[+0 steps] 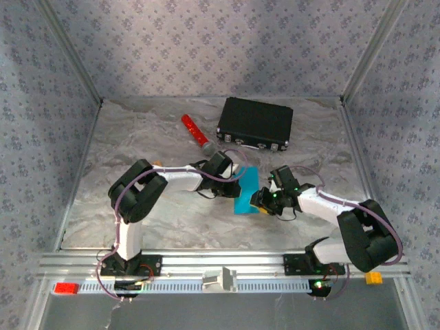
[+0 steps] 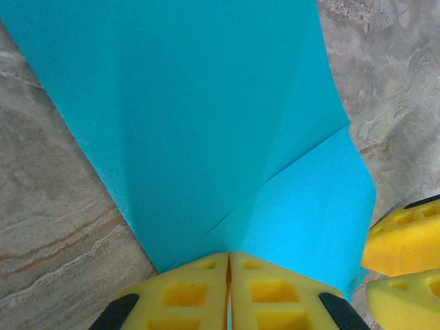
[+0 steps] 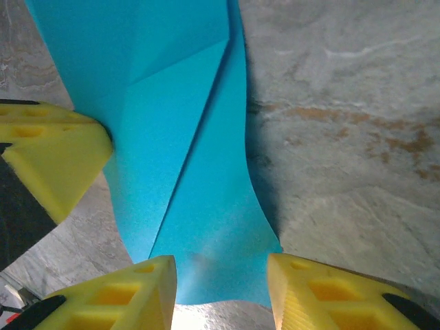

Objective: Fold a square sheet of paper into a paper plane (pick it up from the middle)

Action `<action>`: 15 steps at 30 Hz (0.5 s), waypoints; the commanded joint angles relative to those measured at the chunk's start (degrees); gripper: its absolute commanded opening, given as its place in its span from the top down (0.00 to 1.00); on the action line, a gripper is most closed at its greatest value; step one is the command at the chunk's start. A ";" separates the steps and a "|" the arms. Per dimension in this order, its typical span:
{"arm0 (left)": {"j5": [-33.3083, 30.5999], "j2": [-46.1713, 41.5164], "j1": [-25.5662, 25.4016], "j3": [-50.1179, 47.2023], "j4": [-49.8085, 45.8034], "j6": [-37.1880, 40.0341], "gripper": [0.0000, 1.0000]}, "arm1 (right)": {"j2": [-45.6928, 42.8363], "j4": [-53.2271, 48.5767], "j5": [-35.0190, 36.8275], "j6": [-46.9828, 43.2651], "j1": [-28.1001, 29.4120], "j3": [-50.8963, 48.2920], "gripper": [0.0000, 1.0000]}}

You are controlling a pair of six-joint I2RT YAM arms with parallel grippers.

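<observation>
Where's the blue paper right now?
The partly folded cyan-blue paper sheet lies mid-table in the top view, below the black rectangular case, between the left gripper, whose fingers pinch it, and the right gripper.

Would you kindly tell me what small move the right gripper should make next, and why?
I would probably close the right gripper on the blue paper. Its fingers stand open on either side of the paper's end, while the left gripper is shut on another edge, so a second grip would likely steady the partly folded sheet.
</observation>
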 commanded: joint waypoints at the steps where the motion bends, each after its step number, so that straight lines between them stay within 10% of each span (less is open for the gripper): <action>1: -0.37 0.29 -0.50 -0.74 -2.70 1.03 0.91 | 1.51 1.47 1.14 1.72 0.63 0.43 0.58; 15: -0.04 0.16 -0.66 -0.83 -2.34 0.47 0.91 | 5.21 7.36 -2.73 0.12 -2.86 4.11 0.49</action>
